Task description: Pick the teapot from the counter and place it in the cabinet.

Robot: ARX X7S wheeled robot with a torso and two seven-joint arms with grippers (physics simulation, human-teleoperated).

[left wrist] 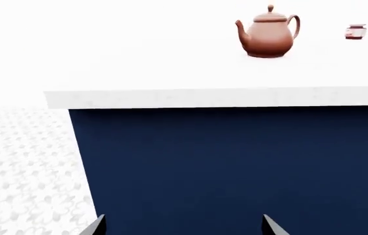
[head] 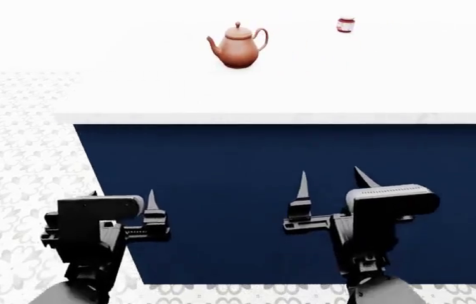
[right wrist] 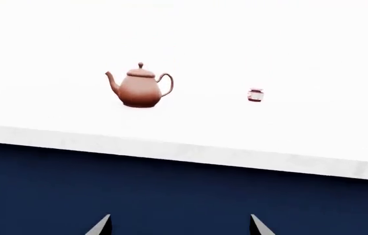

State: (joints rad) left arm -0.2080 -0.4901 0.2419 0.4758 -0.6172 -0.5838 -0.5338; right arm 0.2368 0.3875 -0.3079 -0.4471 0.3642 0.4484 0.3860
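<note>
We see the small terracotta-brown clay teapot (head: 238, 45) standing upright on the broad white marble-like counter (head: 137, 82), well back from its front edge, spout to the left and handle to the right. A tiny red-and-white jar (head: 345, 25) sits to its right and farther back, apart from it. White floral-patterned floor tiles (head: 14, 164) lie left of the counter.

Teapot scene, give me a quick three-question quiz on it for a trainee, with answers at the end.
1. True or false: the teapot stands upright on the counter.
2. Multiple choice: in the head view, the small jar sits A) left of the teapot, B) right of the teapot, C) on the floor.
3. Fill in: the left gripper and right gripper are both ___ and hold nothing.

Key: 1 true; 2 B; 3 open.
</note>
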